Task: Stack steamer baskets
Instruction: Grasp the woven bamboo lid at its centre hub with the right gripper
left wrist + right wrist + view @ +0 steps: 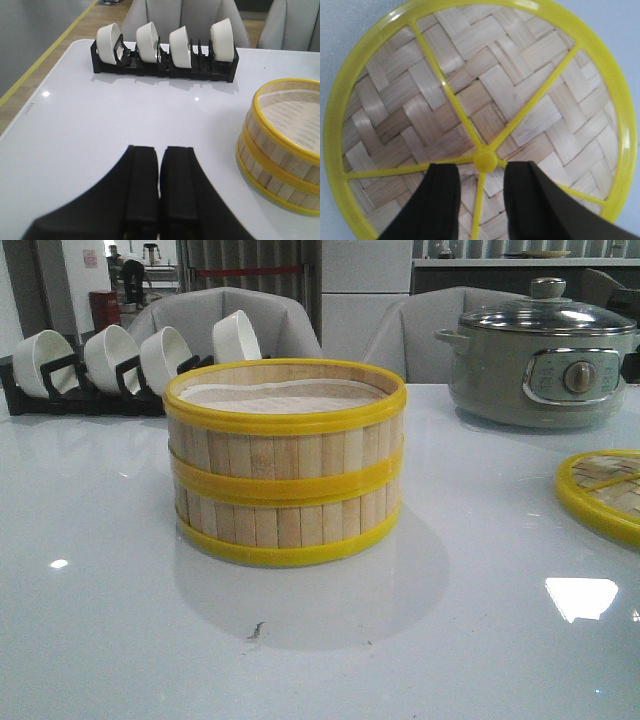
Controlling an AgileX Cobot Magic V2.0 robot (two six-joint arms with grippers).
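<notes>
The two steamer baskets (pixel 285 465) stand one on top of the other in the middle of the table, white liner showing in the upper one. They also show in the left wrist view (pixel 282 145), off to one side. My left gripper (pixel 159 150) is shut and empty, above bare table beside the stack. My right gripper (pixel 481 170) is open and hovers over the woven lid (pixel 480 100), its fingers either side of the yellow knob (pixel 485 161). Only a bit of the right gripper shows in the front view.
The woven lid (pixel 605 490) lies at the table's right edge. A grey electric pot (pixel 545 355) with a glass lid stands at the back right. A black rack of white bowls (pixel 120 365) stands at the back left, also in the left wrist view (pixel 165 50). Chairs stand behind the table.
</notes>
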